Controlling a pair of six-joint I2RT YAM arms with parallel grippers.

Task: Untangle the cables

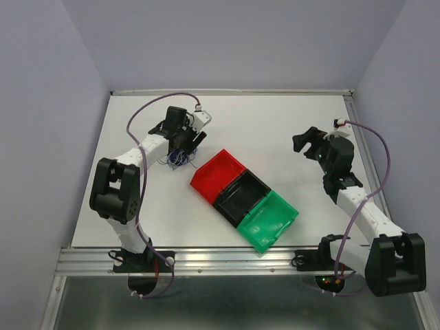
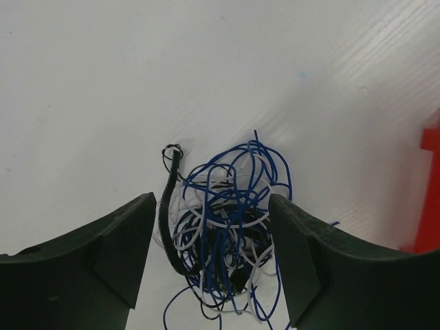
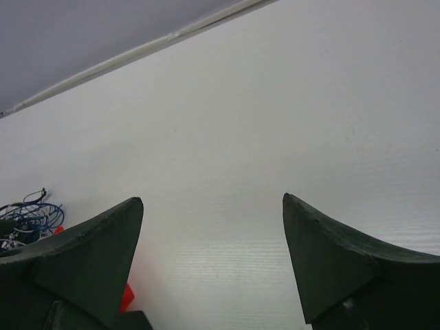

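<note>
White table across the whole top view. On it two arms: left arm reaching to the far left part, right arm raised over the far right part. In the middle, a slanted row of three bins, red, black and green, with nothing visible inside. Then left gripper, pointing down at the table, jaws wide apart and holding nothing, with its fingers standing on either side of the cables. Then right gripper, also wide apart, only bare table between the jaws, nothing held. Cables all in one loose clump on the far left of the table, near the red end of the row, directly under the left gripper. Well apart from the right gripper, beyond the bins from there, only at the left edge of the right wrist view. So left arm much nearer; probably a short drop and a pinch from this side as the next move. No clear long axis for the clump as a whole: roughly round, perhaps a little longer along the direction away from the wrist camera. Inside it, blue loops fanning out on the far side and toward the red end, white loops in the middle, and one thicker black strand beside the left-hand finger, running near to far with a small curl at the far end. Order of the crossings too fine to tell.
</note>
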